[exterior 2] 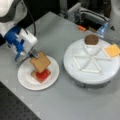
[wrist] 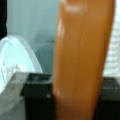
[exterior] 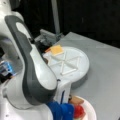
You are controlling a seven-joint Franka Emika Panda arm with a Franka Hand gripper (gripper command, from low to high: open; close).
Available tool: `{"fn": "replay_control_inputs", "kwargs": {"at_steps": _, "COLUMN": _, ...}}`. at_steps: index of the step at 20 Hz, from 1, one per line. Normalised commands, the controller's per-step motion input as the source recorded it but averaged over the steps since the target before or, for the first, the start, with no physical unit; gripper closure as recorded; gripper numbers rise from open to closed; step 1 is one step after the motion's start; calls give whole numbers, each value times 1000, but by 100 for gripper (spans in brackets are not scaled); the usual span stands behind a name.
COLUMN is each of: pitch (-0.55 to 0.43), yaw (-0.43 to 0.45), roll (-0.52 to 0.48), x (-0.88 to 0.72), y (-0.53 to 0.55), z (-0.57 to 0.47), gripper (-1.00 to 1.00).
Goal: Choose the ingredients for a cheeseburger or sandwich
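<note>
The second toast square (exterior 2: pixel 40 62) hangs tilted in the gripper (exterior 2: pixel 34 55), pinched by its upper left corner so that its flat brown face slopes down toward a front view's right. In the wrist view the same toast (wrist: pixel 81 62) fills the middle of the picture edge-on as a tall brown slab, with the dark gripper body (wrist: pixel 37 97) on either side of its base; the jaws are closed onto it.

Directly beneath the gripper lies the rest of the sandwich (exterior 2: pixel 41 74): a red tomato slice (exterior 2: pixel 43 75) on top of a lower toast square (exterior 2: pixel 34 74), whose brown edge shows at the left. Any lettuce between them cannot be made out. The held toast is above this stack, and whether its low corner touches the tomato cannot be told. The stack rests on a white round plate (exterior 2: pixel 25 80), which appears in both front views (exterior: pixel 91 111).

Well off to the gripper's far side, toward a front view's right, stands a white round divided tray (exterior 2: pixel 75 72). On it sit the dark brown round patty (exterior 2: pixel 91 39) and the orange cheese square (exterior 2: pixel 112 50), each at the tray's rim; the cheese (exterior: pixel 56 50) shows in both front views.

The gripper's blue and white housing (exterior 2: pixel 18 41) sits at the arm's end.
</note>
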Motion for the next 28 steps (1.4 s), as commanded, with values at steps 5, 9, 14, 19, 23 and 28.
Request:
{"fn": "replay_control_inputs", "kwargs": {"at_steps": 5, "pitch": 30, "yaw": 322, "roll": -36, "x": 326, "y": -183, "z": -138, "gripper": 100}}
{"fn": "replay_control_inputs", "kwargs": {"at_steps": 9, "pitch": 31, "yaw": 320, "roll": -2, "x": 361, "y": -181, "z": -142, "gripper": 100}}
{"fn": "replay_control_inputs", "kwargs": {"at_steps": 14, "pitch": 16, "yaw": 324, "roll": 8, "x": 415, "y": -159, "z": -123, "gripper": 100}}
{"fn": "replay_control_inputs", "kwargs": {"at_steps": 19, "pitch": 16, "yaw": 341, "roll": 14, "x": 451, "y": -206, "z": -103, "gripper": 100}}
{"fn": "replay_control_inputs", "kwargs": {"at_steps": 23, "pitch": 50, "yaw": 349, "roll": 40, "x": 445, "y": -272, "z": -96, "gripper": 100}}
{"fn": "replay_control_inputs", "kwargs": {"at_steps": 28, "pitch": 51, "yaw": 354, "roll": 41, "x": 418, "y": -263, "z": -84, "gripper": 100}}
